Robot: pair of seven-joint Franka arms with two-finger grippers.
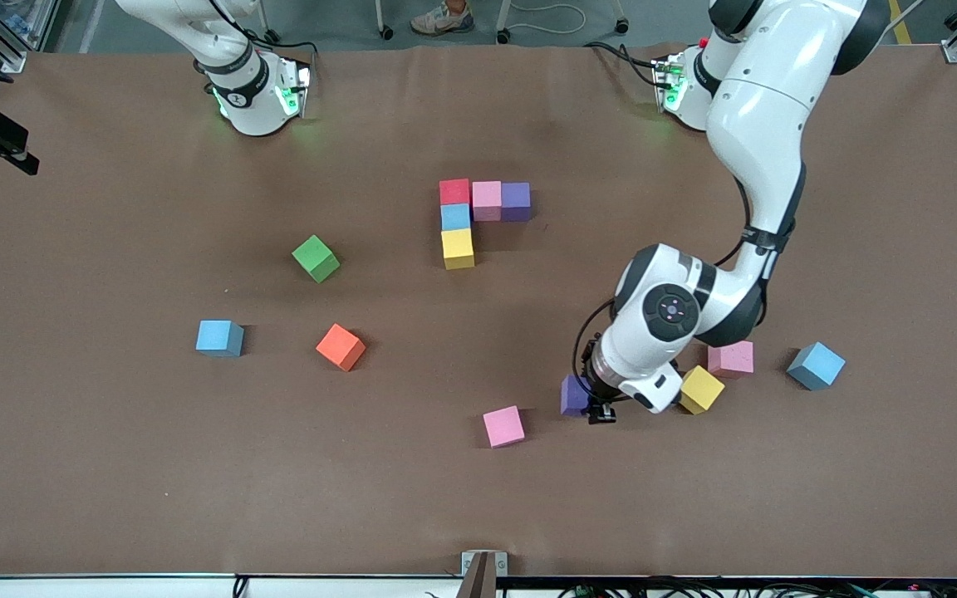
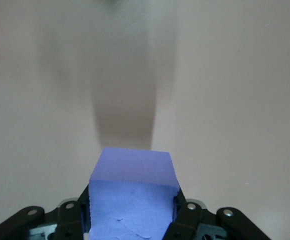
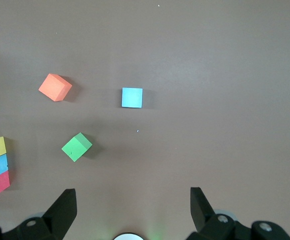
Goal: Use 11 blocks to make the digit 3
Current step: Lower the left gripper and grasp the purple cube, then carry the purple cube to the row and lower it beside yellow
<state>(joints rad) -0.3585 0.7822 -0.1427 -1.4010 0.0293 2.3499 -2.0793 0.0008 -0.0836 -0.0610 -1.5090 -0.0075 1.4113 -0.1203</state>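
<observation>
Our left gripper [image 2: 131,212] clamps the purple block [image 1: 574,394]; our right gripper [image 3: 132,207] waits with fingers spread over the table [image 1: 113,465].

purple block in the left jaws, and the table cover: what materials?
Purple block: likely matte foam; its face shows flaky scuffs, no shine, and the left gripper is shut on it. Table cover: looks like brown paper or thin sheet, matte, faintly creased.
</observation>
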